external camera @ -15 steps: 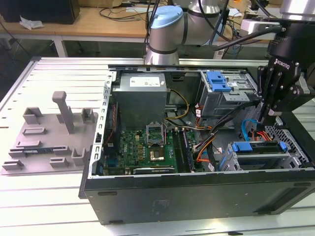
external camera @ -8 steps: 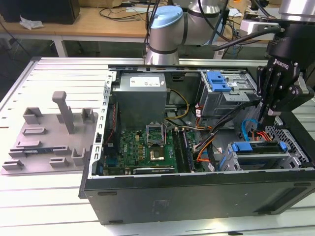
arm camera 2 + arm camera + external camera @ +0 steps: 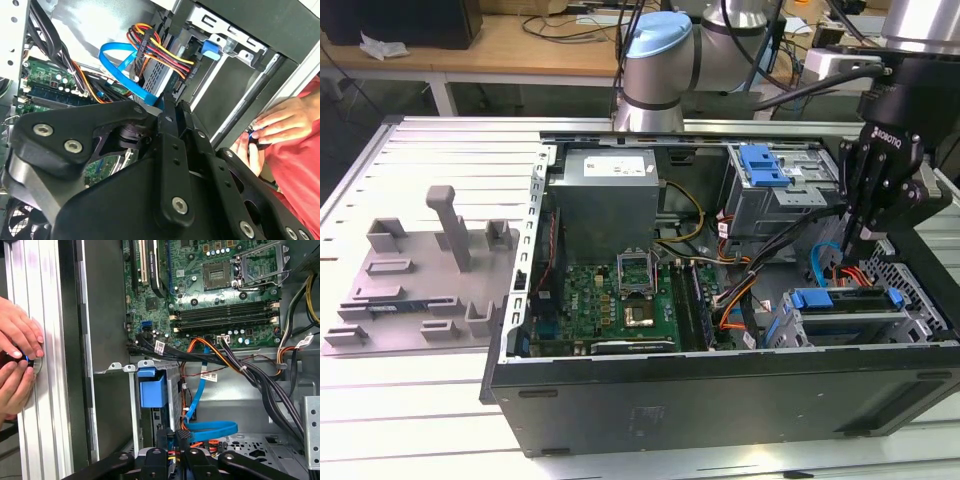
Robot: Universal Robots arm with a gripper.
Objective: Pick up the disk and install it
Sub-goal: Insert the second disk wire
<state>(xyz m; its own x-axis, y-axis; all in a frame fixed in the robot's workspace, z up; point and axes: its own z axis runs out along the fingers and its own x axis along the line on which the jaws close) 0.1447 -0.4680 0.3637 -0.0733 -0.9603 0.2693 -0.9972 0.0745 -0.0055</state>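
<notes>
The disk [image 3: 845,312], a silver drive in a blue carrier, lies in the lower bay at the corner of the open computer case [image 3: 720,385] on the exterior view's right. The carrier's blue tab appears in both wrist views [image 3: 152,390] [image 3: 210,50]. My black gripper [image 3: 863,250] hangs just above the disk, pointing down into the case. Its fingers [image 3: 173,439] are partly closed. In the second wrist view the partly closed fingers [image 3: 172,120] point toward the bay and its cables.
A blue data cable [image 3: 210,427] and orange, red and black wire bundles [image 3: 740,300] run beside the bay. A second blue bracket [image 3: 765,165] sits in the upper bay. A person's hands [image 3: 17,357] rest on the table rail by the case. A grey fixture [image 3: 420,270] lies at the exterior view's left.
</notes>
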